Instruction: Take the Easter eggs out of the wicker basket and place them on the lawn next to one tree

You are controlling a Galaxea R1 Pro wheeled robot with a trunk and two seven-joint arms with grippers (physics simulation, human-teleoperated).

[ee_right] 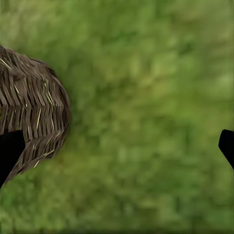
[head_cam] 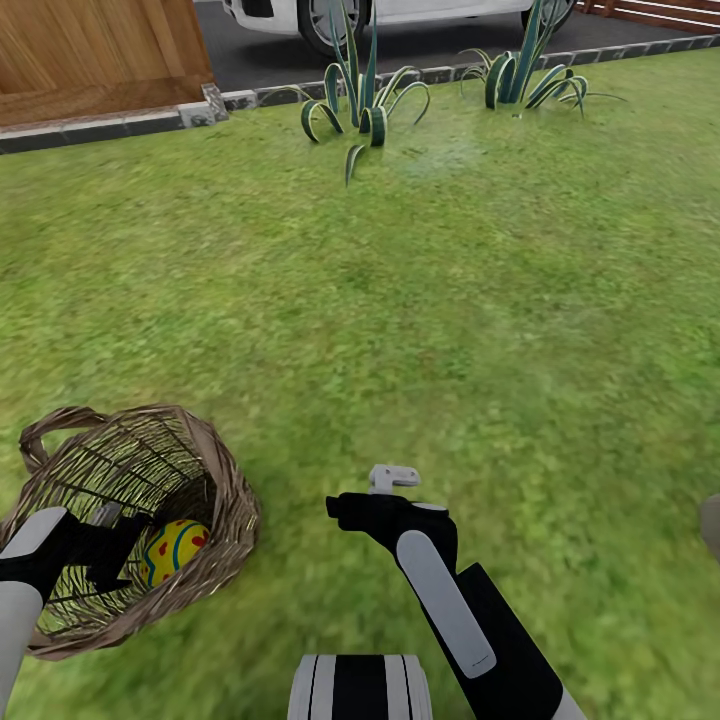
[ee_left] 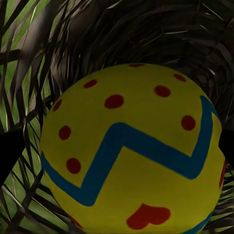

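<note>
The basket (head_cam: 215, 470) lies tipped on the lawn (head_cam: 450, 300) at about 8 o'clock in the head view, its mouth turned toward the robot, so an arm can reach in from the side. One egg (head_cam: 172, 548) rests inside against the lower wall. The left gripper (head_cam: 118, 553) is inside the basket right at that egg. In the left wrist view its dark fingertips (ee_left: 9, 153) stand wide on either side of the egg (ee_left: 131, 151); contact cannot be told. The right gripper (head_cam: 394, 478) hovers over grass at 6 o'clock, spread wide and empty, the basket (ee_right: 29, 122) beside it.
</note>
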